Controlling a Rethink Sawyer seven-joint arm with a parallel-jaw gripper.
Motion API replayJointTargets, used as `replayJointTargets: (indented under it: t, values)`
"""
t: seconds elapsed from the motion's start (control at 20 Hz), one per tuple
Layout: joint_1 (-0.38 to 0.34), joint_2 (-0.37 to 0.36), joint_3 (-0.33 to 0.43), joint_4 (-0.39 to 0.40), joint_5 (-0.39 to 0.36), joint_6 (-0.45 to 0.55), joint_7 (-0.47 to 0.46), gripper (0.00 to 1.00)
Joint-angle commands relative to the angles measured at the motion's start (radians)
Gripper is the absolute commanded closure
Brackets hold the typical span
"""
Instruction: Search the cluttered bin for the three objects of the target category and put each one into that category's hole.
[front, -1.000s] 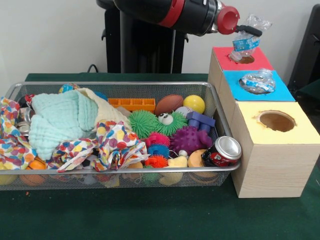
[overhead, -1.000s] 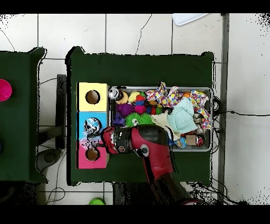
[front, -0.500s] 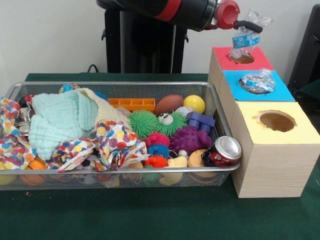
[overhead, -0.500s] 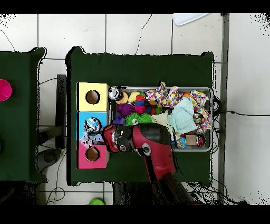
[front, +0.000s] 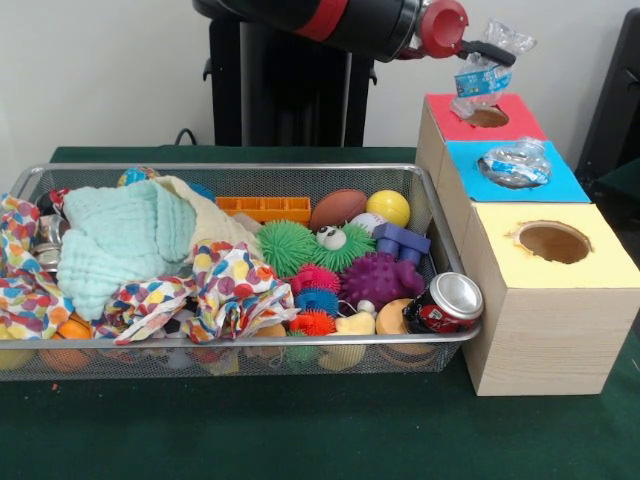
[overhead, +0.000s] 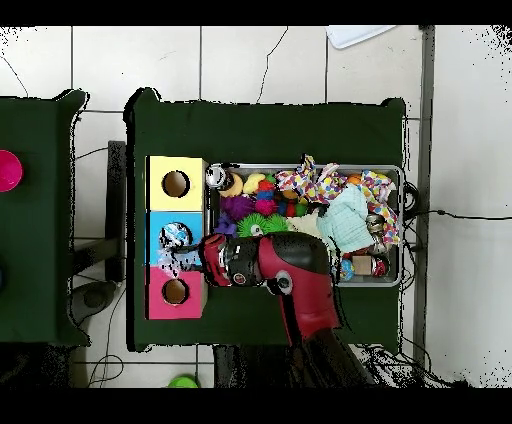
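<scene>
From the front, the gripper (front: 492, 52) is at the top right of the frame. It is clamped on a crushed clear bottle (front: 478, 72) with a blue label. The bottle hangs down from it, long way up and down, a bit tilted. The red box (front: 450, 112) sits right under it, and the bottle's low end is just above the hole (front: 487, 117) and a little to its left. A second bottle (front: 514, 163) lies across the hole of the blue box (front: 556, 185), lower in the frame.

From above, the gripper's two fingers show, with the bottle between them. The bottle shows as a pale patch (overhead: 188, 258) left of the arm's tip, at the line between the blue and red boxes. The red box's hole (overhead: 175, 291) is lower left of it.
</scene>
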Motion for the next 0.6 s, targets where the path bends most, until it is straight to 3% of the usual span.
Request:
replayJointTargets:
  t: [0.05, 0.6]
  values:
    - [-0.017, -0.043, 0.068, -0.086, 0.048, 0.036, 0.247, 1.00]
    - [-0.011, -0.050, 0.081, -0.110, 0.058, 0.041, 0.299, 1.00]
